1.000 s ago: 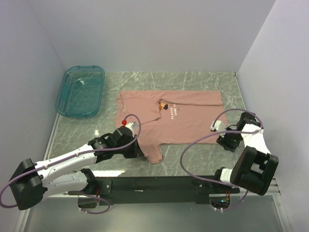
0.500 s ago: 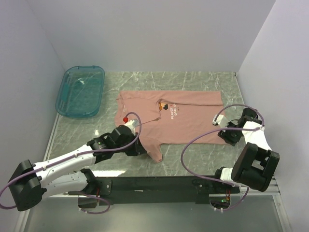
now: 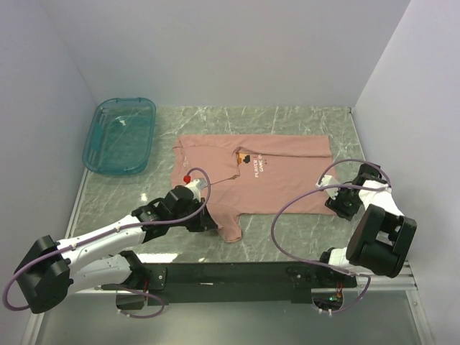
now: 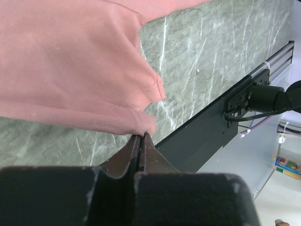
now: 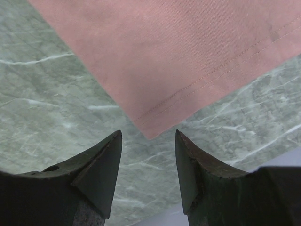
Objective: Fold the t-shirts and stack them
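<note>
1. Left gripper (image 4: 141, 135) (image 3: 213, 224): the jaws were pressed together with no gap. A rolled edge of the dusty-pink t-shirt (image 4: 70, 56) ran right into the tips, so the fabric read as pinched there.
2. This grip sat at the near left sleeve, low over the table (image 4: 197, 61) and close to the black rail (image 4: 207, 127) at the near edge.
3. Beside the pinch, the sleeve hem was doubled over itself. The fabric beyond lay smooth.
4. Right gripper (image 5: 148, 134) (image 3: 338, 207): the fingers stood partly apart and held nothing.
5. In the right wrist view, the near right hem corner of the t-shirt (image 5: 178, 61) pointed into the gap between the fingers. I could not tell whether either finger touched the cloth.
6. Bare green marbled table (image 5: 47, 103) showed on both sides of that corner.
7. T-shirt (image 3: 266, 180): it was spread flat across the middle of the table, chest side up. The collar lay to the left and the bottom hem to the right.
8. The small figure and white text sat near the shirt's centre, too small to read.
9. A purple cable (image 3: 277, 223) looped from the right arm over the near table.
10. Translucent teal bin (image 3: 121, 135): it sat at the far left corner, well apart from the shirt.
</note>
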You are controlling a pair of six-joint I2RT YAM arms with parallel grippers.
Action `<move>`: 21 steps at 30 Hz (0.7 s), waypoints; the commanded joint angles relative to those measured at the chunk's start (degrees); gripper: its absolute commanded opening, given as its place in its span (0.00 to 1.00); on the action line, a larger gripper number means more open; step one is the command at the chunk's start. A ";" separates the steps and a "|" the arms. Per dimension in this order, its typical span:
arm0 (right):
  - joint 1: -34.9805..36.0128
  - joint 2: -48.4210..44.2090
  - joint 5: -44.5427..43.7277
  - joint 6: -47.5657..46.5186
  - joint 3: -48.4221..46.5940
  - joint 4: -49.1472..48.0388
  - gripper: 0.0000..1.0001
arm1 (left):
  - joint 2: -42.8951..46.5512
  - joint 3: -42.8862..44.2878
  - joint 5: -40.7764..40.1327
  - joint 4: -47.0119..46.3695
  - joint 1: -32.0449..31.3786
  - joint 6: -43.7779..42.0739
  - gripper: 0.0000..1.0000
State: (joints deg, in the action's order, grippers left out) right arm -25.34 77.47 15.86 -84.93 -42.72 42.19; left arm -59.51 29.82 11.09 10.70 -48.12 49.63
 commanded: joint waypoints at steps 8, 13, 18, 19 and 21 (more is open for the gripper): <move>0.64 4.53 -4.34 -1.65 0.53 -4.66 0.56 | -0.70 -0.29 2.27 -3.40 1.36 -1.46 0.00; 0.91 6.29 -4.61 -0.50 0.80 -6.68 0.50 | -0.70 0.06 2.44 -2.53 2.15 -1.55 0.00; 1.00 6.29 -4.08 -0.50 1.67 -7.48 0.37 | 0.00 0.23 2.44 -1.47 2.59 -1.38 0.00; 1.00 6.20 -3.82 -0.50 1.85 -7.48 0.30 | 0.00 0.15 2.53 -1.30 2.76 -1.11 0.00; 1.00 5.50 -3.03 0.19 2.11 -7.39 0.23 | 0.27 0.15 2.79 -1.21 2.85 -0.59 0.00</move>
State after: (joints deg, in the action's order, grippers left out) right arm -24.56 82.74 11.68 -84.95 -41.98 36.58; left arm -60.31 29.80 12.58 9.80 -45.65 49.19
